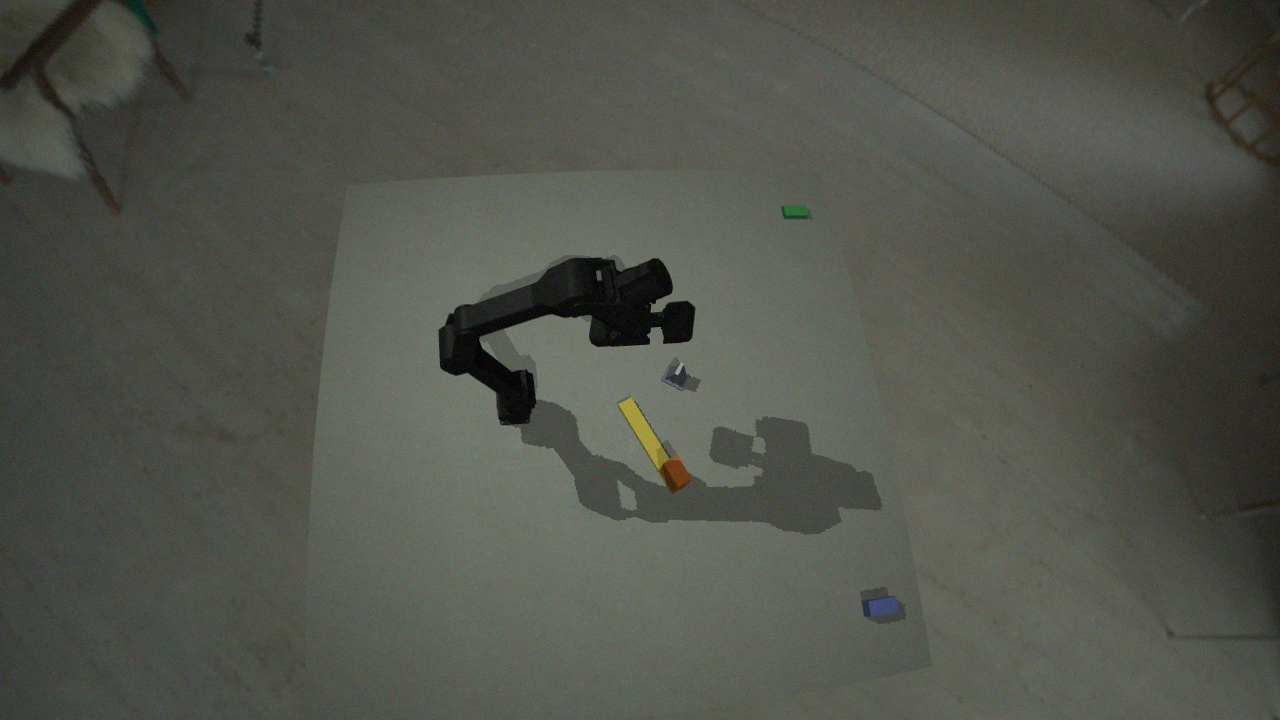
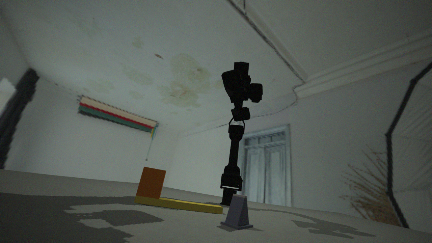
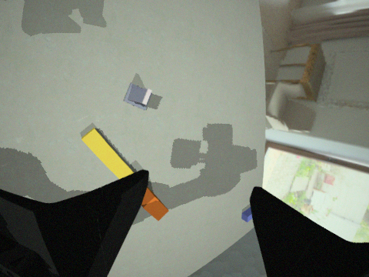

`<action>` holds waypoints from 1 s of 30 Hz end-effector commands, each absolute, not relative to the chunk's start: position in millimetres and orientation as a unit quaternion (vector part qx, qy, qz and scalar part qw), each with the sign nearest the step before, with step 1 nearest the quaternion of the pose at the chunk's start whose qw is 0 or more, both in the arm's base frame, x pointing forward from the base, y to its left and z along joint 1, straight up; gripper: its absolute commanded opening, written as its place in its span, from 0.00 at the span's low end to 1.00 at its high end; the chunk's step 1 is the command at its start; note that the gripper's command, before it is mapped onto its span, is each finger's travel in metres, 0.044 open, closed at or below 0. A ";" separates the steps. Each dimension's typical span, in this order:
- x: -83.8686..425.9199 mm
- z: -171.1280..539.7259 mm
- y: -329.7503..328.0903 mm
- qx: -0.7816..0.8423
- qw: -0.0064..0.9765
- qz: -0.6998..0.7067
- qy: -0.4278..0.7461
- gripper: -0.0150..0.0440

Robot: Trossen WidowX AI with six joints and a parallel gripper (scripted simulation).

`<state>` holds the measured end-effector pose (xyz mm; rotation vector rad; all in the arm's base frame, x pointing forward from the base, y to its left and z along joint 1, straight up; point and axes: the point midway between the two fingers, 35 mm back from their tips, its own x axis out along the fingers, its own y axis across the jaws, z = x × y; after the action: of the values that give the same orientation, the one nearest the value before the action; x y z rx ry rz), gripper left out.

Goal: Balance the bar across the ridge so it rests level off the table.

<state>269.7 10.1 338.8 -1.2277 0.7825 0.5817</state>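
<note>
The yellow bar (image 1: 642, 429) (image 2: 190, 205) (image 3: 105, 153) lies flat on the table, with an orange block (image 1: 674, 475) (image 2: 151, 182) (image 3: 157, 208) standing on one end. The grey ridge (image 1: 675, 374) (image 2: 237, 213) (image 3: 137, 95) stands upright beside the bar's bare end, apart from it, with nothing on its narrow pale top. My gripper (image 1: 656, 334) (image 3: 200, 186) is open and empty, high above the table. In the wrist view its left finger hides part of the bar near the orange block.
A blue block (image 1: 881, 607) (image 3: 247, 215) lies near the table's front right corner in the top view. A green block (image 1: 794, 212) lies near the back right corner. The arm's shadow falls across the table (image 1: 402, 573) around the orange block.
</note>
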 end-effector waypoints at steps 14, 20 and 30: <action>297.4 273.5 -40.5 -0.618 0.549 0.388 0.408 0.79; 301.1 249.9 -61.0 -0.625 0.495 0.442 0.411 0.79; 299.7 210.6 -95.4 -0.619 0.415 0.537 0.396 0.79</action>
<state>300.8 -87.5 222.0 -1.5581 1.0018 1.2716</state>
